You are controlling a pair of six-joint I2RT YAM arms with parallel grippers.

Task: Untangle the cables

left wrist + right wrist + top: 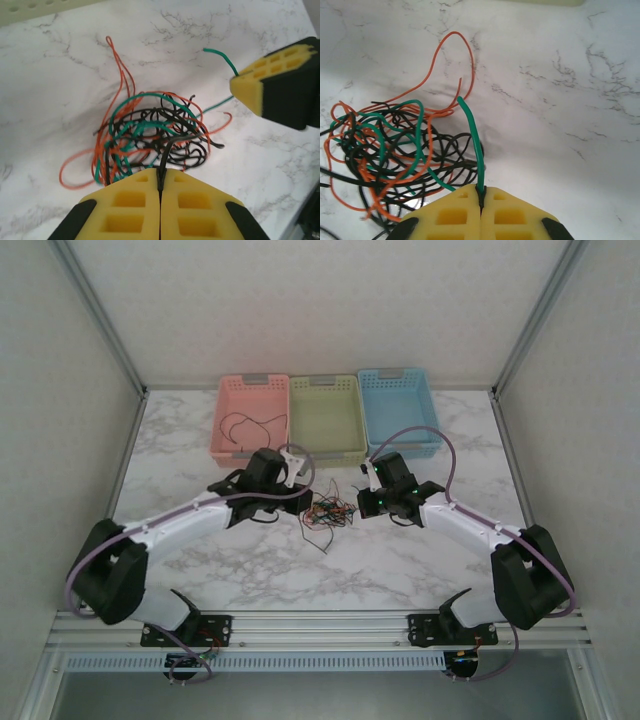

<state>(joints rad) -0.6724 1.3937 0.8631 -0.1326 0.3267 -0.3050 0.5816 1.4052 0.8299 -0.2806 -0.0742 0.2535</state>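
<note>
Top external, arms (pixel 190 520) angled inward, jaws pinching cables (pixel 325 512), left black, right seemingly green.

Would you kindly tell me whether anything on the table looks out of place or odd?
The cables lie in one knotted heap on the table, black, orange and green loops crossing. One black wire lies apart in the pink basket. Nothing looks spilled or broken.

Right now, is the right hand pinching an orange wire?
No, the right hand is shut on a green wire, which curves up and away from it.
</note>
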